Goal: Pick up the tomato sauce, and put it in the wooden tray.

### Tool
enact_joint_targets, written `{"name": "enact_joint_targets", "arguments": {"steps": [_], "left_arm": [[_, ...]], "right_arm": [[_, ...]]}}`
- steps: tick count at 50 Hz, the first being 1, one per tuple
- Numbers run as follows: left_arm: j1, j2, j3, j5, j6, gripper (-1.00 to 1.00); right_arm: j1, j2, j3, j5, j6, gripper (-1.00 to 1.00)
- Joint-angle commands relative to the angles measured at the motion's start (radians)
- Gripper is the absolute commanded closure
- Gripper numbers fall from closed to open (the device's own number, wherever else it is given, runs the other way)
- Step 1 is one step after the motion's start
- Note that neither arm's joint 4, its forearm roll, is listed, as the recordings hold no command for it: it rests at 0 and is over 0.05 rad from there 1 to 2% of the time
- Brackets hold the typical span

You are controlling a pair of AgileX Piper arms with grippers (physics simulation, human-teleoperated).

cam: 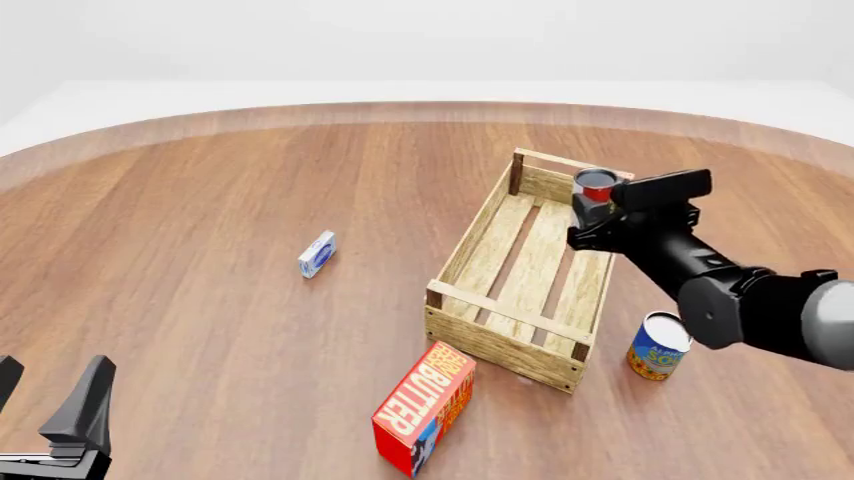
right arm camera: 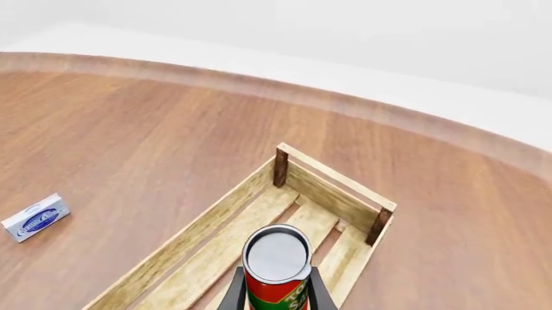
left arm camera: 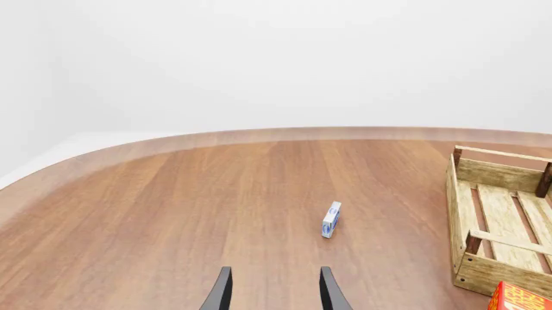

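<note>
One right arm [cam: 707, 280] outstretched, tomato sauce [right arm camera: 276, 271] over wooden tray [cam: 467, 255]

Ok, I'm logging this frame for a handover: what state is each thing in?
tomato sauce: upright, held above the tray's far end
right gripper: shut on the can
left gripper: open, holding nothing
wooden tray: nothing inside
butter box: on the table
blue-and-yellow can: upright
small blue box: on its edge

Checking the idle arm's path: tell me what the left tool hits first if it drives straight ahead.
The left tool is open and empty. The small blue-and-white box lies just ahead, slightly off the line between its fingers, so it would probably be met first. Depth is hard to judge; otherwise only the bare table lies beyond.
</note>
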Motion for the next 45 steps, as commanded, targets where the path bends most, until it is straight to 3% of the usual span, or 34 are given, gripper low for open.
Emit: {"name": "enact_joint_targets", "arguments": {"steps": [1,45], "left_arm": [[0.0,0.0,0.0,0.0,0.0,-1.0],[0.0,0.0,0.0,0.0,0.0,-1.0]], "right_arm": [[0.007,0.062,-0.013,-0.072,0.038,1.0],[0.011,0.21,-0.041,-0.201,0.087,1.0]]}}
